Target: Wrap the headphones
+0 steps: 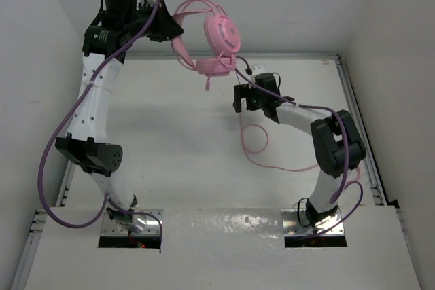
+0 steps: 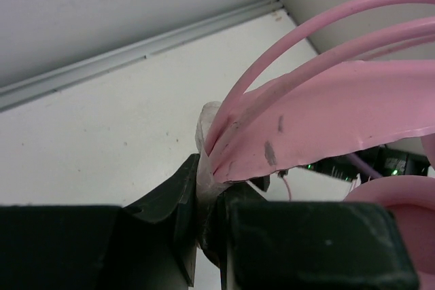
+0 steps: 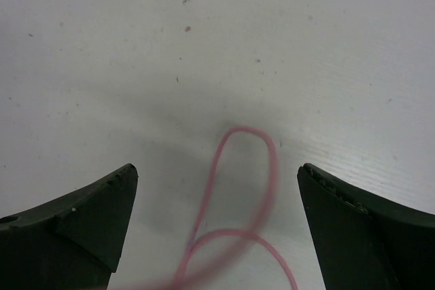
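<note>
The pink headphones (image 1: 221,35) hang in the air near the back wall. My left gripper (image 1: 171,30) is shut on the pink headband (image 2: 326,113), pinching its middle between the jaws (image 2: 209,185). An earcup (image 1: 224,32) faces the camera and the second one (image 1: 216,66) hangs below it. The thin pink cord (image 1: 253,142) drops from the headphones and lies in loops on the table. My right gripper (image 1: 245,102) is open and empty, low over the table. In the right wrist view a cord loop (image 3: 245,129) lies between its spread fingers (image 3: 217,174).
The white table (image 1: 170,134) has a metal rail (image 1: 353,113) along its right and back edges. White walls close in the back and sides. Purple arm cables (image 1: 51,168) hang by the left arm.
</note>
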